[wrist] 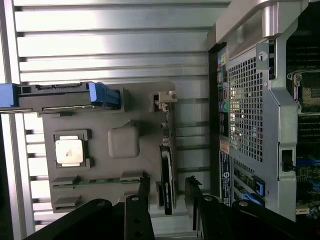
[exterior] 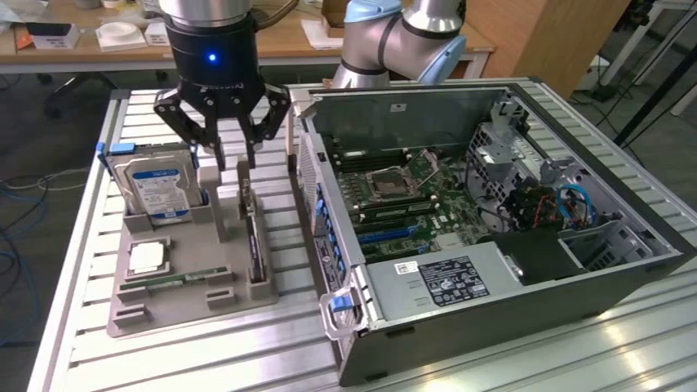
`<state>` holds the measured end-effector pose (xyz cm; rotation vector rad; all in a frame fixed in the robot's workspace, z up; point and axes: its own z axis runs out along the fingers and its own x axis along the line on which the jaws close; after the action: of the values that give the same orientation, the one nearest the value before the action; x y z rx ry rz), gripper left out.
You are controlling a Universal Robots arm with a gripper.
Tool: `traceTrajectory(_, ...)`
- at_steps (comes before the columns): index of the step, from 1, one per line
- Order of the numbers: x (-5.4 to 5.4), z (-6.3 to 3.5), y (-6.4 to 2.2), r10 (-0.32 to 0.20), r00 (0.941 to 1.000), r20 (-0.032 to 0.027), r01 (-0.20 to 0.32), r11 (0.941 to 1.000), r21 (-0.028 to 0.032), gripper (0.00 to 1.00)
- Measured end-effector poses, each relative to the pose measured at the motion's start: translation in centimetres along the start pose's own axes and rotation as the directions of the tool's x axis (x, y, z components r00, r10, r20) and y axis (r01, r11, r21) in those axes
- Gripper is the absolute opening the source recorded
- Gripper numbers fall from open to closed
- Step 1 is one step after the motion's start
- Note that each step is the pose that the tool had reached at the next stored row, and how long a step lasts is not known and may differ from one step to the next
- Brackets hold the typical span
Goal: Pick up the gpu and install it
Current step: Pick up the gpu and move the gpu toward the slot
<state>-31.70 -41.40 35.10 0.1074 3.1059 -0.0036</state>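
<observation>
The gpu (exterior: 251, 233) is a thin dark card standing on edge in a slot of the grey holder tray (exterior: 224, 219), its silver bracket at the far end. My gripper (exterior: 234, 159) hangs open well above the card's middle, one finger on each side and clear of it. In the wrist view the gpu (wrist: 167, 170) runs straight between the two black fingers (wrist: 142, 192), with the gripper (wrist: 167, 192) centred over it and holding nothing.
The open computer case (exterior: 610, 269) lies at the exterior view's right, its motherboard (exterior: 425, 204) exposed. On the tray stand a hard drive (exterior: 158, 188), a processor (exterior: 147, 257) and a green memory stick (exterior: 175, 280). All rest on a ribbed aluminium table (exterior: 196, 351).
</observation>
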Motion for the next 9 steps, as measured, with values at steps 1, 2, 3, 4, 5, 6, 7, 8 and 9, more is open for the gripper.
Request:
traceTrajectory(1, 0.01, 0.1, 0.0, 0.0, 1.0, 0.0001, 0.0, 1.0, 0.0013, 0.41)
traceTrajectory(2, 0.01, 0.19, 0.0, 0.0, 1.0, 0.0002, 0.0, 1.0, 0.0027, 0.41)
traceTrajectory(3, 0.01, 0.28, 0.0, 0.0, 1.0, 0.0004, 0.0, 1.0, 0.0039, 0.41)
traceTrajectory(4, 0.01, 0.36, 0.0, 0.0, 1.0, 0.0005, 0.0, 1.0, 0.0051, 0.41)
traceTrajectory(5, 0.01, 0.44, 0.0, 0.0, 1.0, 0.0006, 0.0, 1.0, 0.0062, 0.41)
traceTrajectory(6, 0.01, 0.51, 0.0, 0.0, 1.0, 0.0006, 0.0, 1.0, 0.0071, 0.41)
traceTrajectory(7, 0.02, 0.58, 0.0, 0.0, 1.0, 0.0007, 0.0, 1.0, 0.0082, 0.41)
traceTrajectory(8, 0.02, 0.65, 0.0, 0.0, 1.0, 0.0008, 0.0, 1.0, 0.0092, 0.41)
traceTrajectory(9, 0.02, 0.73, 0.0, 0.0, 1.0, 0.0009, 0.0, 0.9999, 0.0103, 0.41)
